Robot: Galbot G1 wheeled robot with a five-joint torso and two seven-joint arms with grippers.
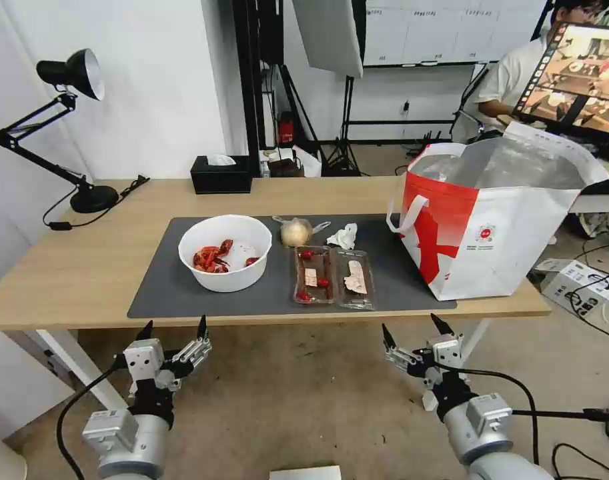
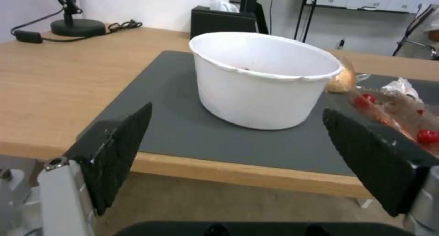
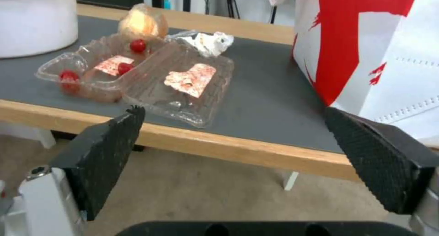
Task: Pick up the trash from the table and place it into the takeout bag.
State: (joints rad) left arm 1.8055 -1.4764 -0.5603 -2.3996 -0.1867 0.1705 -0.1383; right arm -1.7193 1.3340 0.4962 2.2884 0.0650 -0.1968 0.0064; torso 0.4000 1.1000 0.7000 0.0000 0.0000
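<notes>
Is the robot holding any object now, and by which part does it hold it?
Nothing is held. The left hand and the right hand are both open and empty, in front of the table edge.

I count, ahead of my two spread grippers, left gripper [image 1: 174, 328] and right gripper [image 1: 414, 326]:
- one white bowl [image 1: 225, 252] of crayfish shells, beyond the left gripper
- one clear two-compartment tray [image 1: 333, 277]
- three cherry tomatoes [image 1: 323, 283] in it
- one wrapped tan lump [image 1: 295, 233]
- one crumpled tissue [image 1: 343, 236]
- one takeout bag [image 1: 497, 220], beyond the right gripper
- one tissue box [image 1: 220, 175]
- one desk lamp [image 1: 64, 127]
</notes>
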